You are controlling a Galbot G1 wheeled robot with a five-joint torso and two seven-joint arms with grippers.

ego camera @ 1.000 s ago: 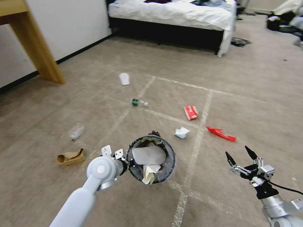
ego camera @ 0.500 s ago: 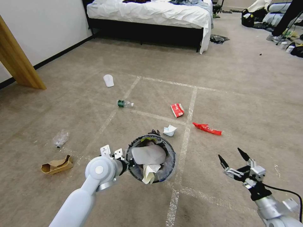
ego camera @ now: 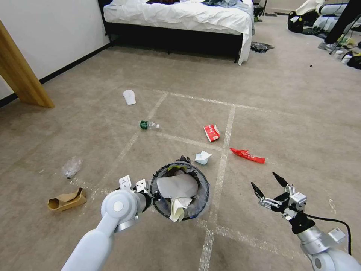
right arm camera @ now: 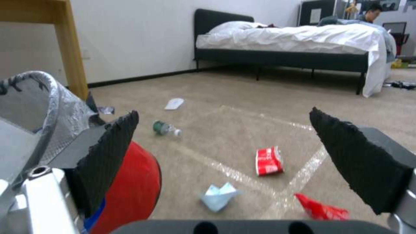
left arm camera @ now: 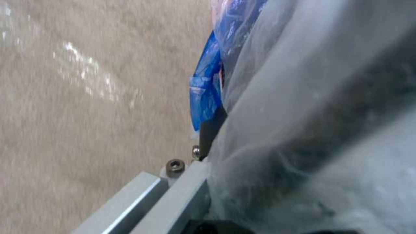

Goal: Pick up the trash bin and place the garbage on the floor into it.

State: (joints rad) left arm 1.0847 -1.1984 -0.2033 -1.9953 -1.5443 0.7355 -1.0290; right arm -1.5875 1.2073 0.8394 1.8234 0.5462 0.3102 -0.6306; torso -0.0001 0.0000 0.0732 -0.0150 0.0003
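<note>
The left tool (ego camera: 150, 195) is clenched on the near-left rim of the small round red trash bin lined with a clear, blue-edged plastic bag (ego camera: 179, 195), carrying it off the beige-brown short carpet floor crossed by whitish tape lines (ego camera: 285, 124). The bin sits low in the middle of the scene, mouth up, with a white slipper and crumpled paper already inside. The right tool (ego camera: 269, 184) hangs released at the near right, its black fingertips (right arm camera: 112, 156) spread wide and pointing toward the litter beyond.

Garbage left on the floor: a crumpled pale-blue-white paper (ego camera: 203, 157) just beyond the bin, a long red wrapper (ego camera: 247, 155) to its right across the tape line, a crushed red can (ego camera: 211, 132) farther off, a clear plastic bottle with a green label (ego camera: 147, 124) and a white slipper (ego camera: 129, 96) far left, a crumpled clear bottle (ego camera: 72, 166) and a brown cardboard piece (ego camera: 66, 199) at the near left.

The step in hand looks to be reaching for the next piece, most likely the paper or the red wrapper. To do it well, the right tool should come down straight over the piece with its fingers straddling it, close only once low against the carpet, and the left arm should keep the bin level so nothing tips out.
</note>
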